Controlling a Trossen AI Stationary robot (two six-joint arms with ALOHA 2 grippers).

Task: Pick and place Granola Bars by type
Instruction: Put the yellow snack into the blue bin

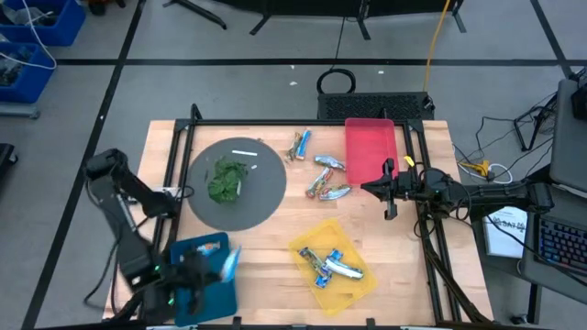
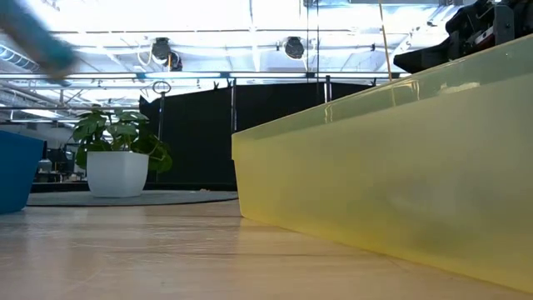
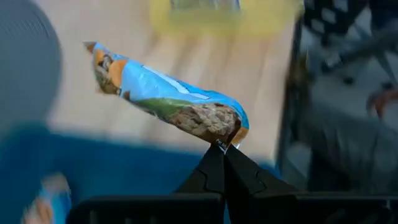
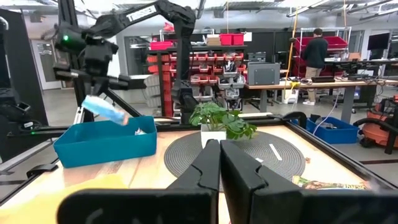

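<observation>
One light blue bar (image 3: 168, 99) hangs pinched by its end seam in the left gripper (image 3: 222, 149), whose fingers are pressed fully together on the wrapper; holding it by the tip lets the bar dangle free, likely so it can drop cleanly. In the high view that gripper (image 1: 223, 263) hovers over the blue bin (image 1: 204, 280) at about seven o'clock on the table (image 1: 266, 240), the arm folded back on itself toward the near edge. The bin already seems to hold a like bar, which fits sorting by type. Several bars lie in the yellow bin (image 1: 358, 284) at five o'clock, and loose bars (image 1: 323, 176) wait near the middle beside the red bin (image 1: 370, 151). The right gripper (image 1: 389, 190) is closed on nothing, parked at three o'clock, arm stretched level.
</observation>
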